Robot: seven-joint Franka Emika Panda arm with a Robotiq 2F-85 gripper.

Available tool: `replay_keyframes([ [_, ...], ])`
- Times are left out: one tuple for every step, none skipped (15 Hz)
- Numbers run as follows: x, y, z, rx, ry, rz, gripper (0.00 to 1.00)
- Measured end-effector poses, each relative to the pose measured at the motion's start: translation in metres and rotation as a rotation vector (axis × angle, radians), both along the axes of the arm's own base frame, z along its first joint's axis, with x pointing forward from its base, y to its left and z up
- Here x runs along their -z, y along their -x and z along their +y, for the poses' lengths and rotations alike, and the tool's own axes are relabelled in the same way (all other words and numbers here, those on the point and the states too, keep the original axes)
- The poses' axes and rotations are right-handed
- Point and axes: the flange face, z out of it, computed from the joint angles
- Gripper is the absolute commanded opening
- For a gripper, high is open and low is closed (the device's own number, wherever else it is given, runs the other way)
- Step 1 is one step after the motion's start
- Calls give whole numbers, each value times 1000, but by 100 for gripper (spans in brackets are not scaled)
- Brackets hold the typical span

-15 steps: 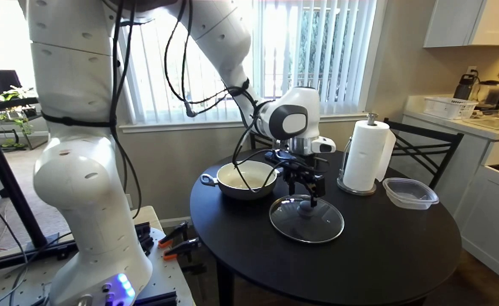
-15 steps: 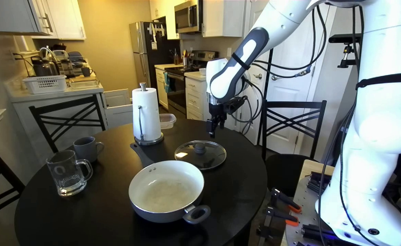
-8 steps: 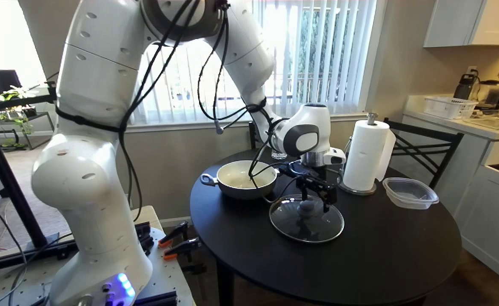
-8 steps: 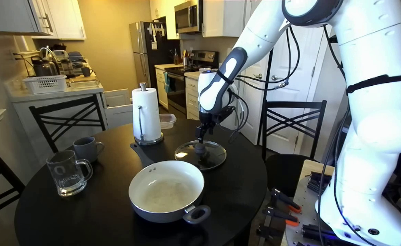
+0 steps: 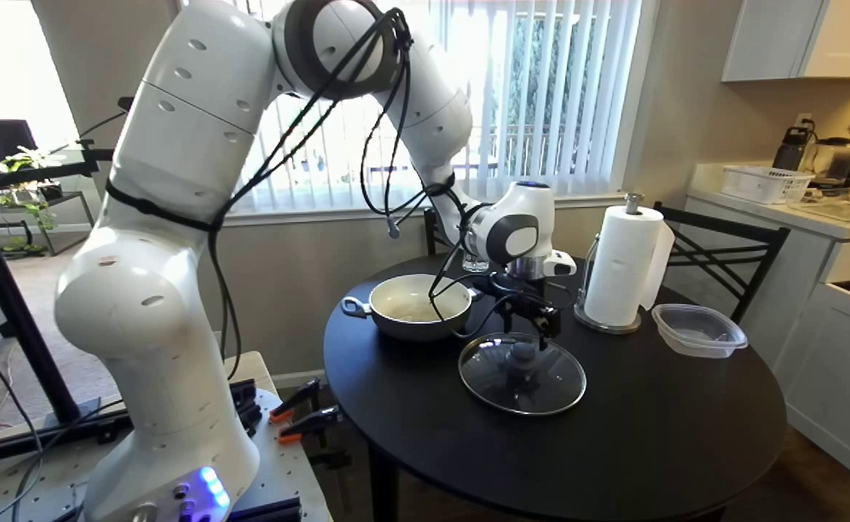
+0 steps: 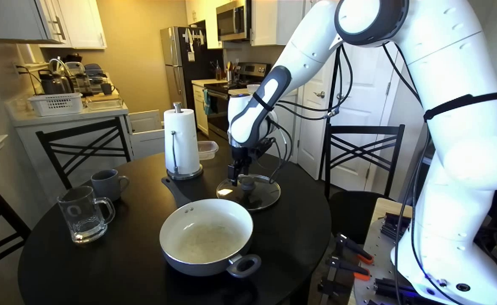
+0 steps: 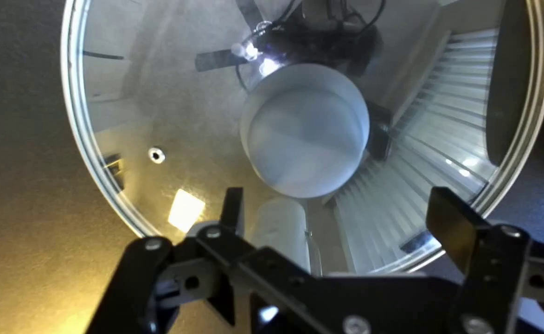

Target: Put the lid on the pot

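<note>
The glass lid (image 5: 551,380) lies flat on the dark table with its knob up; it also shows in an exterior view (image 6: 265,195). Its round grey knob (image 7: 306,134) fills the middle of the wrist view. The pot (image 5: 417,331) stands uncovered beside the lid; its cream inside shows in an exterior view (image 6: 206,241). My gripper (image 7: 336,206) is open and empty, with fingers wide apart above the lid. In the wrist view the knob lies beyond the fingertips, not between them. The gripper is above the lid near the knob in both exterior views (image 5: 526,335) (image 6: 238,177).
A paper towel roll (image 5: 624,268) on a stand is close behind the gripper. A clear plastic container (image 5: 698,333) lies beyond it. A glass mug (image 6: 83,216) and a grey mug (image 6: 106,185) stand past the pot. The pot's long handle (image 6: 175,192) points toward the roll.
My gripper has come down over the lid and moved toward the pot and paper towel side, past the knob. It stays open. The lid and the pot have not moved.
</note>
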Motion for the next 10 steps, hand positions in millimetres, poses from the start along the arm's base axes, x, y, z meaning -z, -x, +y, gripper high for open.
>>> replay_keyframes([
  [5,-1,0,-1,3,20,100],
  [8,-3,-1,-2,8,37,100],
  [10,-5,-2,-2,17,52,100],
  [11,-6,-2,-4,27,62,100],
  [10,-8,-2,-5,33,71,100],
  [10,-8,-2,-6,37,78,100],
  [9,-9,-1,-7,38,82,100],
  [9,-8,-1,-7,38,89,100],
  [10,-7,-1,-6,38,100,100],
  [11,-6,-1,-5,37,111,100],
])
